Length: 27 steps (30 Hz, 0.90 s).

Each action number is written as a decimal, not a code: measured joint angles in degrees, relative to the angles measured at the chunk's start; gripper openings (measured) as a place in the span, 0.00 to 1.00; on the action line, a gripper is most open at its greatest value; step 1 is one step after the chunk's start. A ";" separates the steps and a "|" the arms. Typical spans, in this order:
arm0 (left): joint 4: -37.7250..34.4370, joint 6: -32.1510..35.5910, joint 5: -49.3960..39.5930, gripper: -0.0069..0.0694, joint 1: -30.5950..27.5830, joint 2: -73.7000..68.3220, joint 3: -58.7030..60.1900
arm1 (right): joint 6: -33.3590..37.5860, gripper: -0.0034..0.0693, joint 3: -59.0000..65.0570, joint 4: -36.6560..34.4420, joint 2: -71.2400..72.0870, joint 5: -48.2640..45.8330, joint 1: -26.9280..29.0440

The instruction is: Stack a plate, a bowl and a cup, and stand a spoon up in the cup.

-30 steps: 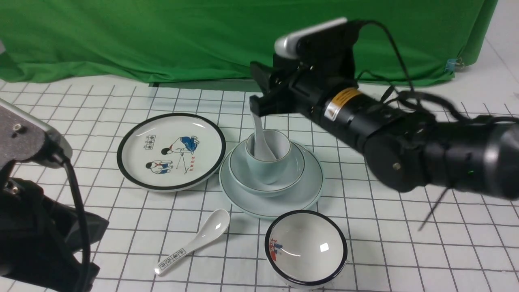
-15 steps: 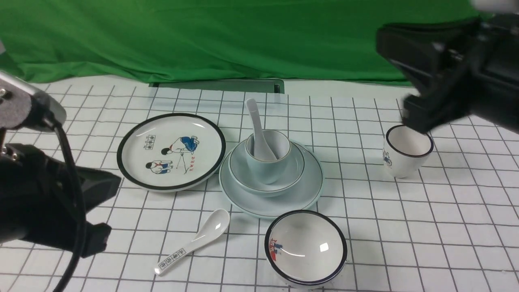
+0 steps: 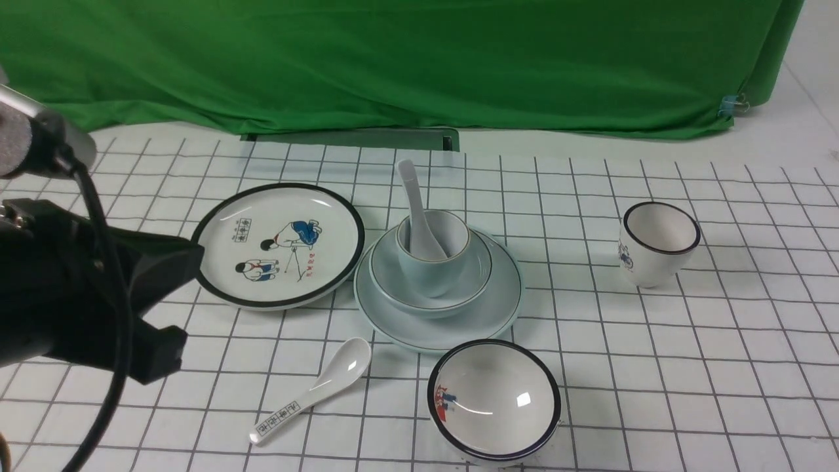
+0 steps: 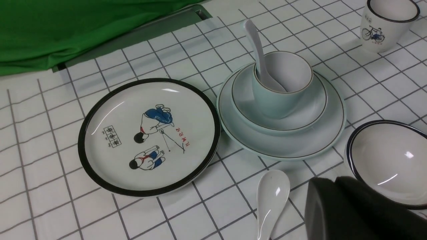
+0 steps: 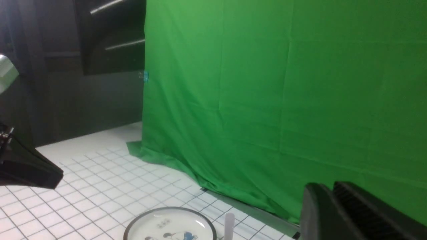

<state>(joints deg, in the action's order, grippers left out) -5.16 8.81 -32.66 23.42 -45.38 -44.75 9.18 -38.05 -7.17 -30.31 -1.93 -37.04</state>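
Right gripper (image 5: 332,188) has let go and swung away. A second ago it stood over the cup at the tip of the spoon's handle; now it is gone from the front view. Its own camera looks mostly at the green cloth (image 5: 283,100), with the jaws close together and nothing between them.

The spoon (image 3: 411,196) stands on its own in the cup (image 3: 432,272), bowl end down and handle leaning on the rim, tilted away from the robot. The cup sits in the bowl (image 3: 473,290), and the bowl sits centred on the plate (image 3: 501,318).

Just beside the plate on its left lies the picture plate (image 3: 275,216). On the plate's near side are the printed spoon (image 3: 314,390), a little to the left, and the black-rimmed bowl (image 3: 495,400). The white cup (image 3: 659,246) stands well apart to the plate's right.

The left gripper (image 4: 333,186) hangs well left of the plate, jaws closed and empty.

With the release made and the spoon not toppling, the stack looks complete. The only doubt is whether the leaning handle keeps its rest.
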 joint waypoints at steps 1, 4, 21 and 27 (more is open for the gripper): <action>0.00 0.02 0.00 0.05 0.00 0.00 0.00 | 0.00 0.14 0.00 0.00 0.22 -0.22 0.00; 0.00 0.02 0.49 0.05 0.00 0.00 0.00 | 0.12 0.07 0.06 0.00 1.00 -0.55 0.00; -0.06 0.02 2.00 0.05 0.00 0.00 0.00 | 5.39 0.07 22.01 0.58 10.11 15.24 9.00; -0.06 0.02 2.06 0.05 0.00 0.00 0.00 | -6.25 0.07 29.05 6.68 16.01 9.08 25.98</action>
<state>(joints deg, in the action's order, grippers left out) -5.21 8.84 -30.59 23.42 -45.38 -44.75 2.93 -9.00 -0.49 -14.30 7.15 -11.06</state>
